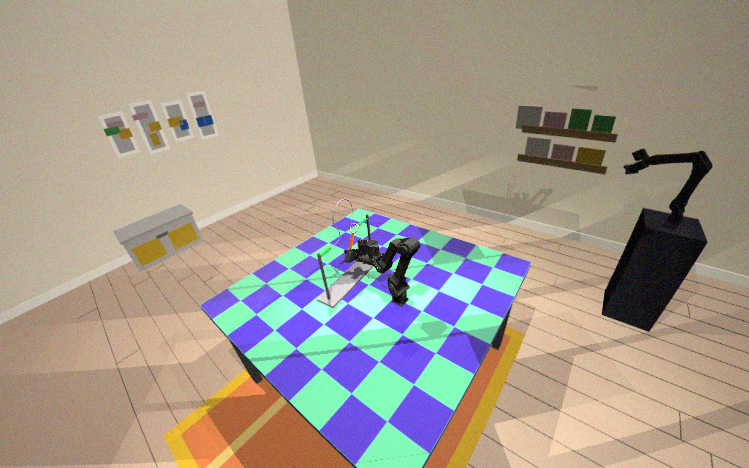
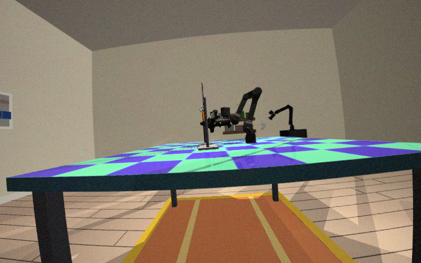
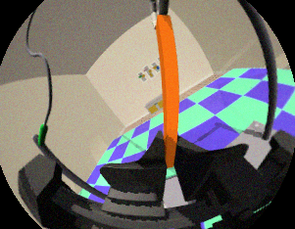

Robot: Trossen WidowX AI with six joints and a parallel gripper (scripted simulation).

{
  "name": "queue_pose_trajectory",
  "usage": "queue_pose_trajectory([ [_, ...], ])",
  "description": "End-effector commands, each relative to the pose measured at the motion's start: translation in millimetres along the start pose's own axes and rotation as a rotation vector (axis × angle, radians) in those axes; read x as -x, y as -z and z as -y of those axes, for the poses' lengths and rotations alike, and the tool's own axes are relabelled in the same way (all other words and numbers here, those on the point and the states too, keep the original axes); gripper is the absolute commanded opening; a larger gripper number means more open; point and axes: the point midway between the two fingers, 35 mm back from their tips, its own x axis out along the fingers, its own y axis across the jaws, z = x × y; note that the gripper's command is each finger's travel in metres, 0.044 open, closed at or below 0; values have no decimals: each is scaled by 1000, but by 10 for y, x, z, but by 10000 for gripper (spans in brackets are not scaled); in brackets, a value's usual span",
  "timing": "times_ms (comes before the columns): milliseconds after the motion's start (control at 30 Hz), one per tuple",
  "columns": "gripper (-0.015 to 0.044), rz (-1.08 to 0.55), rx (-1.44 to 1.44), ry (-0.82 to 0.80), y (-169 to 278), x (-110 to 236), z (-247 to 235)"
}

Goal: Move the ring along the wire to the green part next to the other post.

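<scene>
My gripper [image 1: 349, 254] [image 2: 202, 123] [image 3: 163, 132] is shut on the orange handle [image 1: 351, 240] [image 2: 203, 115] [image 3: 171, 88], which stands up from the fingers. The small ring [image 1: 350, 227] [image 2: 200, 109] tops it, close to the inner end of the far post's green part [image 1: 363, 222]. The wire seems to pass through it; any gap is too small to judge. The grey wire [image 1: 343, 199] [image 3: 50, 88] arches up and leads down to the other green part [image 1: 325, 251] [image 3: 42, 134], at the near post [image 1: 323, 276]. The ring is mostly out of the wrist view.
The far post [image 1: 368, 229] [image 3: 270, 73] stands to the right in the wrist view. A pale base plate [image 1: 339, 292] [image 2: 207, 148] [image 3: 254, 154] carries both posts on the checkered table [image 1: 376, 372]. Another black arm [image 1: 670, 158] stands on a separate pedestal.
</scene>
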Motion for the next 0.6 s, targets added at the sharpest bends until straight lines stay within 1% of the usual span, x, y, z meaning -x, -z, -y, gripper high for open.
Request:
queue_pose_trajectory([
  [0,-150,-4,-69,0,-25,20,-119],
  [567,-150,-171,-314,-26,-135,233,-524],
])
